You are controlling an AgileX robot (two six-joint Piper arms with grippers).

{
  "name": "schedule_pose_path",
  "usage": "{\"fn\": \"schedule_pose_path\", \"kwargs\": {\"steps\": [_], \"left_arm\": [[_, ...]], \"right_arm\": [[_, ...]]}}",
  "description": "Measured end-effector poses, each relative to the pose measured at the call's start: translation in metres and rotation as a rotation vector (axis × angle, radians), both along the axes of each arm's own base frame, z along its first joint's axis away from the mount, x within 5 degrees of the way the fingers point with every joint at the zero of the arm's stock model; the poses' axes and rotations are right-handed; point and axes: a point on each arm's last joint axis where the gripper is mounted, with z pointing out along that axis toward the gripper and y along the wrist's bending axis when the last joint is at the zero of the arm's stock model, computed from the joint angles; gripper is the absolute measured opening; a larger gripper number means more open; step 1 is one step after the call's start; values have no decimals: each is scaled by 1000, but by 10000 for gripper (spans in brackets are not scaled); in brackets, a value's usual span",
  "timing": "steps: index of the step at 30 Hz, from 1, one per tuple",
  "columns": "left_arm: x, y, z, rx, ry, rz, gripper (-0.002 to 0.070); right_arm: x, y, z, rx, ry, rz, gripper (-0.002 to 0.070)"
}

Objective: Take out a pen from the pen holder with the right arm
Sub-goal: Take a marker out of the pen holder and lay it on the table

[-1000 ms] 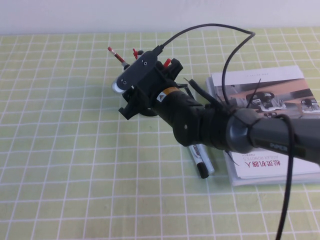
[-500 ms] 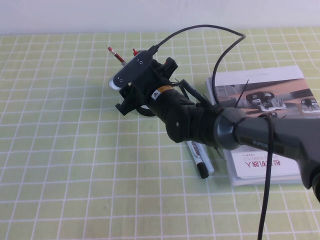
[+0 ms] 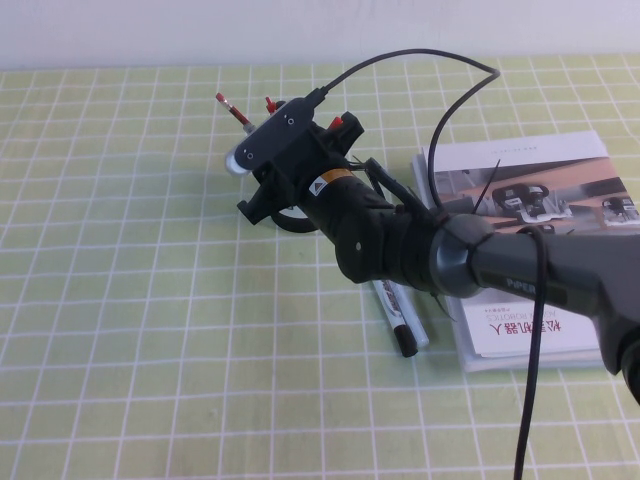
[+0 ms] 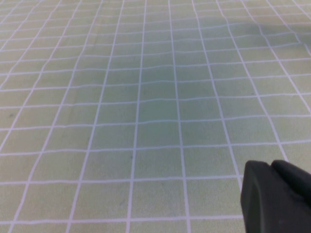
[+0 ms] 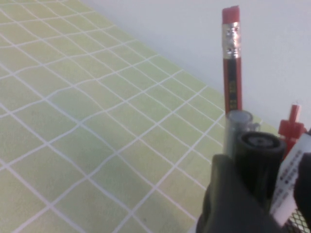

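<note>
While the right gripper (image 3: 272, 200) hangs over the pen holder (image 3: 288, 222) near the tabletop's (image 3: 120, 300) far edge, grip state untellable, this reads as the grasp step; booklet (image 3: 535, 250) and loose marker (image 3: 400, 322) lie rightward, clear of a vertical lift. Left wrist: left gripper (image 4: 277, 196) over bare tabletop, state untellable. Right wrist: black-capped pen (image 5: 260, 145) closest, red pencil (image 5: 232, 58) beside; next call is clamp, then pull straight up.

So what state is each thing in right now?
Black mesh pen holder: standing, pens inside.
Red pencil with eraser: upright in holder.
Black-capped pen: upright in holder.
Grey marker with black cap: lying flat on green checked mat.
Printed booklet: closed, lying flat.
Right claw: over the holder.
Left claw: over the mat.
</note>
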Motion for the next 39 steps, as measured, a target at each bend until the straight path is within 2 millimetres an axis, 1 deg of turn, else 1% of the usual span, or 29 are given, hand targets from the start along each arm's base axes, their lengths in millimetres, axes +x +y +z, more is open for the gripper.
{"fn": "schedule_pose_path", "kwargs": {"steps": [4,6,10,14,20,24,28,33,36,39], "left_arm": [[0,0,0,0,0,0,-6],[0,0,0,0,0,0,-6],[0,0,0,0,0,0,-6],[0,0,0,0,0,0,-6],[0,0,0,0,0,0,-6],[0,0,0,0,0,0,-6],[0,0,0,0,0,0,-6],[0,0,0,0,0,0,-6],[0,0,0,0,0,0,-6],[0,0,0,0,0,0,-6]], "right_arm": [[0,0,0,2,0,-2,200],[0,0,0,2,0,-2,177],[0,0,0,2,0,-2,157],[0,0,0,2,0,-2,104],[0,0,0,2,0,-2,103],[-1,-1,8,9,0,3,103],[-6,-3,27,23,0,19,103],[-15,-8,61,50,-9,47,103],[-24,-13,89,64,-23,73,103],[-35,-19,116,43,-51,117,103]]}}
